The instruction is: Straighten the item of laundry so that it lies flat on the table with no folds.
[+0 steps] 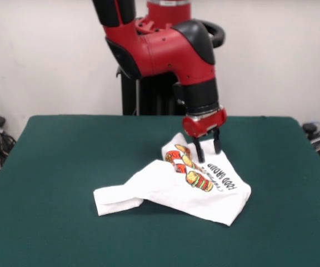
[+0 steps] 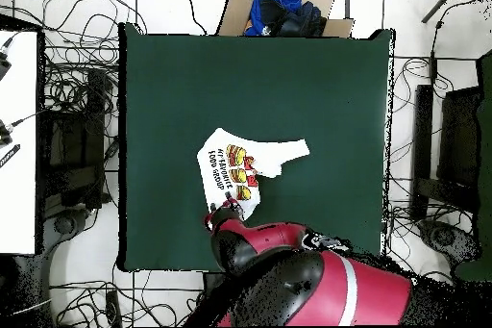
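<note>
The white T-shirt (image 1: 174, 192) lies rumpled on the dark green table (image 1: 65, 167), right of its middle. It is folded over itself, the burger and fries print and the black text "FOOD GROUP" face up, and one folded part sticks out to the left. My gripper (image 1: 209, 152) hangs down over the shirt's far edge, by the print. Its two black fingers (image 1: 199, 151) stand apart with nothing between them, tips at or just above the cloth. In the overhead view the shirt (image 2: 252, 163) lies just above my gripper (image 2: 223, 212), and the arm hides the shirt's lower edge.
A cardboard box with blue cloth (image 2: 284, 9) sits beyond the table's far edge in the overhead view. Cables and equipment lie on the floor around the table (image 2: 317, 84). The robot's pedestal (image 1: 149, 94) stands behind the table's far side.
</note>
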Action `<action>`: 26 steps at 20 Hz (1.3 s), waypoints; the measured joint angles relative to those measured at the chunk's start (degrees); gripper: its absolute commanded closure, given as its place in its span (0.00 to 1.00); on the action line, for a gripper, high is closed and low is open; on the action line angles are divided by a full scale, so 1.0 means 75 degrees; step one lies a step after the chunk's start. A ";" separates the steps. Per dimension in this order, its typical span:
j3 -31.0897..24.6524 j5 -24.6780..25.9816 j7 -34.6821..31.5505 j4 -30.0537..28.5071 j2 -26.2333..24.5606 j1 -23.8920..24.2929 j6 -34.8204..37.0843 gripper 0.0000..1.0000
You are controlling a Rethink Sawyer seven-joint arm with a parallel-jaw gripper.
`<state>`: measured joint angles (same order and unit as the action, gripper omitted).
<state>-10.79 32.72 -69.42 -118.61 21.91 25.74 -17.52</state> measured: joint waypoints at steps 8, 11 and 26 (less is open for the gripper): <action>0.0143 -0.0006 0.0000 0.0011 -0.0001 -0.0087 0.0000 0.00; 0.0208 -0.0021 0.0000 0.0078 -0.0032 -0.0172 -0.0002 0.00; 0.0457 -0.0013 0.0000 0.0257 -0.0006 -0.0503 -0.0019 1.00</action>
<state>-7.36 32.63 -69.42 -116.69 21.87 21.96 -17.66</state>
